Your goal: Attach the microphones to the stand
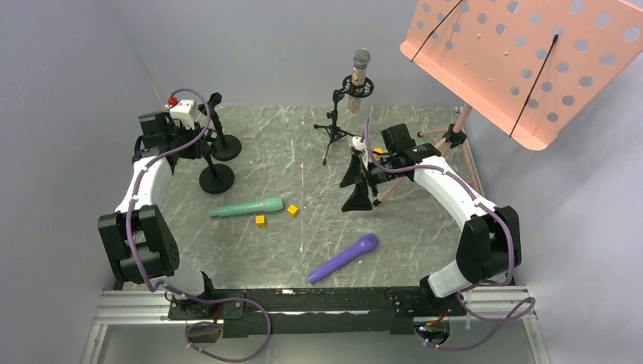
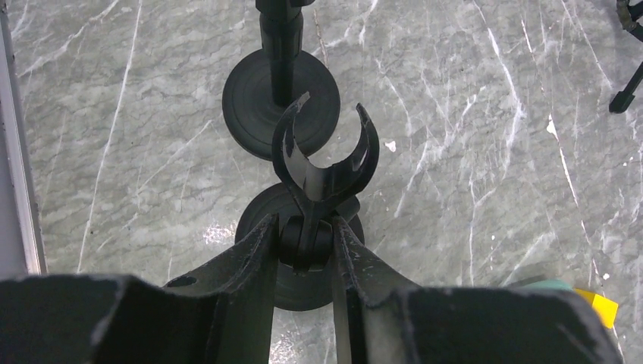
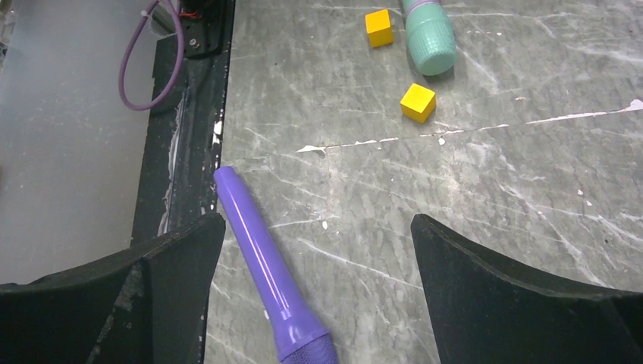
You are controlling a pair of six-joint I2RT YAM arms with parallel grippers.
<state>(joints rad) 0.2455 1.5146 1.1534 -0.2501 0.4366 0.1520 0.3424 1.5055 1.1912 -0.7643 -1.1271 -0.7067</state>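
Observation:
The glittery pinkish-copper microphone (image 1: 357, 82) stands clipped upright in a black tripod stand (image 1: 334, 129) at the back. The teal-green microphone (image 1: 246, 207) and the purple microphone (image 1: 343, 258) lie flat on the table. My left gripper (image 1: 203, 149) is shut on the joint (image 2: 305, 243) just under the empty U-shaped clip (image 2: 326, 152) of a black round-base stand (image 1: 216, 179). My right gripper (image 1: 358, 188) is open and empty, above the table. In the right wrist view, the purple microphone (image 3: 265, 265) lies below its open fingers (image 3: 182, 258), toward the left one, and the teal head (image 3: 428, 38) shows at the top.
A second black round-base stand (image 1: 225, 145) with an empty clip stands just behind the held one. Two small yellow cubes (image 1: 260, 221) (image 1: 293, 210) lie by the teal microphone's head. A pink perforated music stand (image 1: 523, 61) rises at the back right.

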